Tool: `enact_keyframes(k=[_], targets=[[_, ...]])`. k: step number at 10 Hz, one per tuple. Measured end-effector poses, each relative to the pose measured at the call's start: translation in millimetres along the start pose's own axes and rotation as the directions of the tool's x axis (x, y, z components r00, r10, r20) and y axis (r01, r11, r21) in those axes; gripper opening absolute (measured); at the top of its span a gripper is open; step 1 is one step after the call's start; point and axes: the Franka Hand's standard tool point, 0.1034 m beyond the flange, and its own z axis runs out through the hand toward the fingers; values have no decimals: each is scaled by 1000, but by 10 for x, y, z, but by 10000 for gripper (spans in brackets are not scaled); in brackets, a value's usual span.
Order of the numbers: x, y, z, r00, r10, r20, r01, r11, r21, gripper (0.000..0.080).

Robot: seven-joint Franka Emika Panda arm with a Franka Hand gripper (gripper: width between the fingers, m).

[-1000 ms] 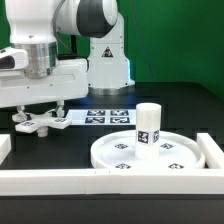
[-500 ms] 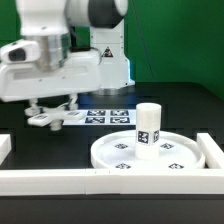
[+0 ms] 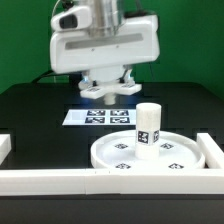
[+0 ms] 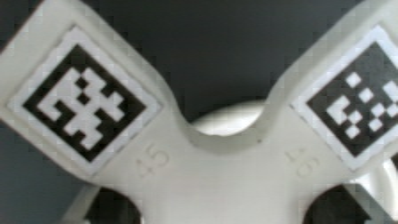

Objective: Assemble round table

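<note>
The large round disc (image 3: pixel 165 158) lies flat on the black table at the exterior view's right. The short cylinder leg (image 3: pixel 148 128) stands upright on its middle. My gripper (image 3: pixel 107 84) is shut on the cross-shaped base (image 3: pixel 109 90) and holds it in the air, behind and to the left of the leg and above the marker board (image 3: pixel 92 117). In the wrist view the base (image 4: pixel 205 150) fills the picture, with a tag on each of two arms. My fingertips are mostly hidden behind it.
A long white border wall (image 3: pixel 70 180) runs along the front, with side pieces at the right (image 3: pixel 213 150) and left (image 3: pixel 5 146). The arm's white body hangs above the middle of the table.
My gripper has carried the cross-shaped base from the exterior view's left toward the middle and lifted it higher. The disc and leg have not moved.
</note>
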Motion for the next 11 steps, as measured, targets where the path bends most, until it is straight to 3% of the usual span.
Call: enact_keyframes(k=[2, 7, 10, 11], targets=[[187, -145, -153, 1000, 29, -4, -29, 1000, 3, 446], [188, -119, -143, 1000, -29, 3, 30, 1000, -6, 446], [651, -386, -306, 996, -85, -4, 85, 996, 3, 446], [697, -415, -314, 994, -105, -3, 105, 994, 7, 446]])
